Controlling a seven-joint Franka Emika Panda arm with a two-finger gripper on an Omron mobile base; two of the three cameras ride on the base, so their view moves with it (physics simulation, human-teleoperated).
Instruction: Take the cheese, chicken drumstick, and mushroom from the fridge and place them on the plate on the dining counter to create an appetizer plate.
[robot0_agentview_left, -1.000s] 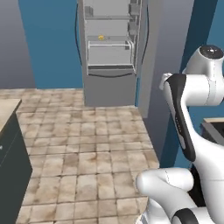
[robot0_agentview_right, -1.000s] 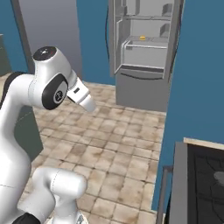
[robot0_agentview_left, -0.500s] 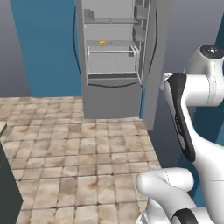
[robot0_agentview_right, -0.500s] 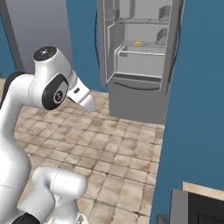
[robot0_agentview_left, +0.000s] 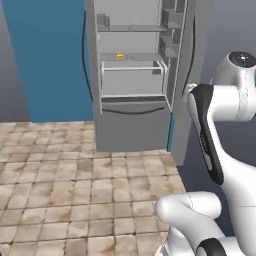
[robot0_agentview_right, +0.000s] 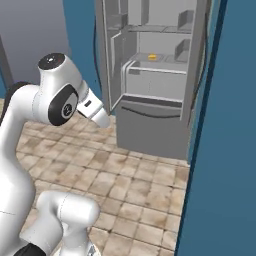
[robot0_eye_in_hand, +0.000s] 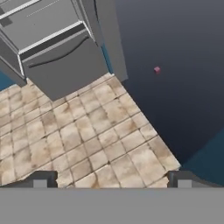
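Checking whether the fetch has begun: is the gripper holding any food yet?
No, in the hand view the gripper has its jaws wide apart over bare floor tiles.

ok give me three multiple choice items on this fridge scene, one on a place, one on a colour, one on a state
1. Where does the small yellow piece lie?
A. on a shelf inside the fridge
B. on the tiled floor
C. between the fingertips

2. What colour is the wall to the left of the fridge in the left base view?
A. red
B. blue
C. white

3. How do the fridge's upper doors stand?
A. open
B. shut
C. taken off

Answers:
1 A: the yellow piece sits on a middle shelf of the fridge, above the bottom drawer.
2 B: the wall is plain blue.
3 A: the shelves show in both base views, with a door swung out at each side. The gripper is open over the floor, holding nothing.
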